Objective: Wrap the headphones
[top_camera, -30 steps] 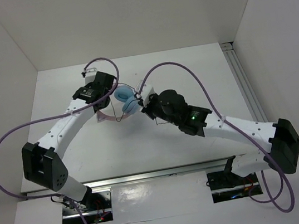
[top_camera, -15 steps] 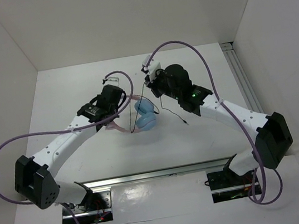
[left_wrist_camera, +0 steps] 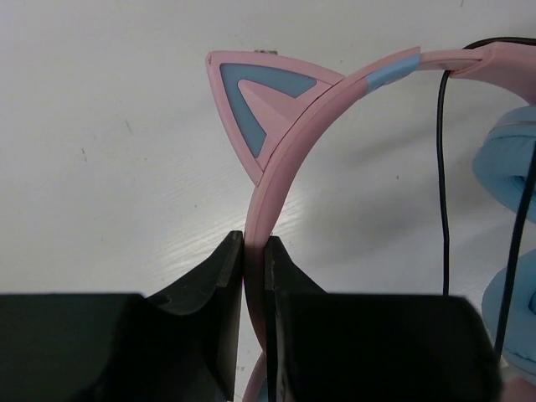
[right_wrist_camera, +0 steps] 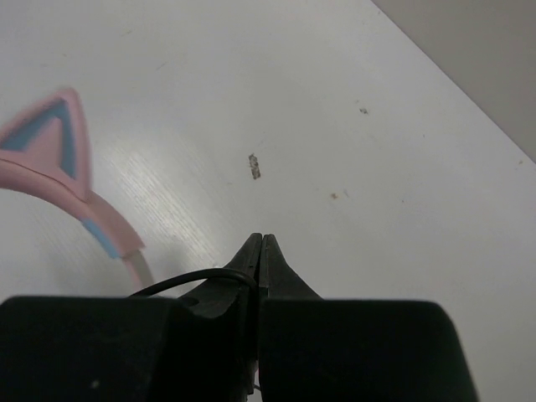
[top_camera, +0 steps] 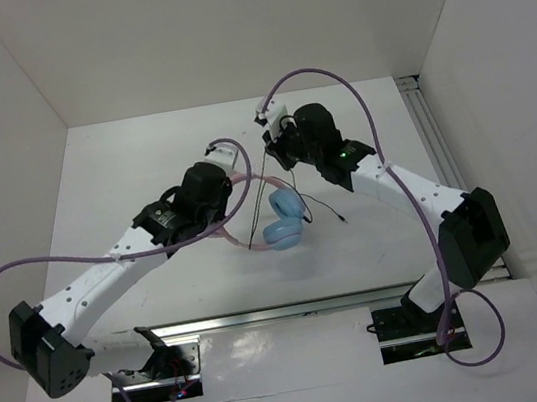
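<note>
The left gripper (left_wrist_camera: 254, 243) is clamped on the pink headband (left_wrist_camera: 289, 142) of the headphones (top_camera: 283, 217), just below one cat ear. It holds them over the middle of the table (top_camera: 385, 234), with the light-blue ear cups (left_wrist_camera: 502, 167) to the right of the grip. Whether the cups rest on the surface cannot be told. Further back, the right gripper (right_wrist_camera: 260, 243) is pinched shut on the thin black cord (right_wrist_camera: 188, 279).

To wind well, the left arm should probably hold the band steady while the right carries the cord around it under light tension (too hard a pull could twist the band in the jaws). The cord's loose end (top_camera: 337, 219) lies to the right and may snag.

The table is smooth and white with a few small specks. Plain white walls (top_camera: 224, 36) enclose it on three sides, and a metal rail (top_camera: 438, 150) runs along its right edge.
</note>
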Controlling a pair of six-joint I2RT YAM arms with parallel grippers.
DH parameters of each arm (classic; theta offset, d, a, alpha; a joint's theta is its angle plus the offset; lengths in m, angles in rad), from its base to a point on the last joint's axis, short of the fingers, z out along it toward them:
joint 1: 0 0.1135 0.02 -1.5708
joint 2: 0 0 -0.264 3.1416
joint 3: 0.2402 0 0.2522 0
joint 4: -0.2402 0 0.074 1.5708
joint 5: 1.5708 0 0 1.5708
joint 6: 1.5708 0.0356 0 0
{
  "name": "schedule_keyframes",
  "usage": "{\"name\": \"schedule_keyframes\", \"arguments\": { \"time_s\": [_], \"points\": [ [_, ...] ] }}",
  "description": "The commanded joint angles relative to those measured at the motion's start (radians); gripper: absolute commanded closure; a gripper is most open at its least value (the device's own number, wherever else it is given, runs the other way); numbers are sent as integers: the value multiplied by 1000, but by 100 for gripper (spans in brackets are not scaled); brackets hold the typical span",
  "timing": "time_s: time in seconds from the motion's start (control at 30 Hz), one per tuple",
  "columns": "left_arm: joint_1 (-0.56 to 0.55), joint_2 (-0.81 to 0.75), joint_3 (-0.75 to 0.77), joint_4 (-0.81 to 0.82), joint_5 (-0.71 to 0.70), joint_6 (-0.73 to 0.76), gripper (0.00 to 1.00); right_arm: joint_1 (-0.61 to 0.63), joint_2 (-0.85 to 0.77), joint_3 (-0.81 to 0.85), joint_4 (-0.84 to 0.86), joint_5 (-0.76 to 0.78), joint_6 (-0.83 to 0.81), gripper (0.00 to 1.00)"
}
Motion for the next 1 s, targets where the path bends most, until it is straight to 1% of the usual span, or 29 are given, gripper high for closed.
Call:
{"name": "schedule_keyframes", "arguments": {
  "time_s": [0.0, 0.07, 0.23, 0.37, 0.43, 0.5, 0.53, 0.7, 0.77, 0.9, 0.97],
  "points": [
    [-20, -93, -10, -57, 80, 44, 100, -69, 1, 79, 48, 24, -33, 100],
    [-21, -134, -10, -57, 112, 44, 100, -81, 11, 79, 48, 24, -43, 100],
    [-21, -170, -1, -77, 202, 56, 100, -109, 50, 102, 39, -82, -43, 100],
    [-21, -191, 21, -86, 352, 81, 100, -119, 95, 124, 39, -215, -43, 99],
    [-21, -191, 33, -86, 353, 81, 100, -119, 110, 139, 25, -279, -43, 99],
    [-21, -191, 58, -99, 290, 59, 100, -130, 110, 130, 38, -310, -34, 99],
    [-21, -191, 74, -99, 267, 59, 100, -130, 110, 118, 58, -336, -18, 97],
    [-21, -226, 133, -149, 184, 16, 100, -149, 119, 33, 178, -396, 51, 97],
    [-21, -237, 143, -180, 175, 7, 100, -159, 119, 15, 215, -419, 74, 97],
    [-21, -257, 176, -191, 199, -14, 100, -159, 129, -10, 299, -478, 138, 91],
    [-21, -271, 196, -191, 222, -33, 100, -168, 138, -28, 365, -526, 187, 74]
  ]
}}
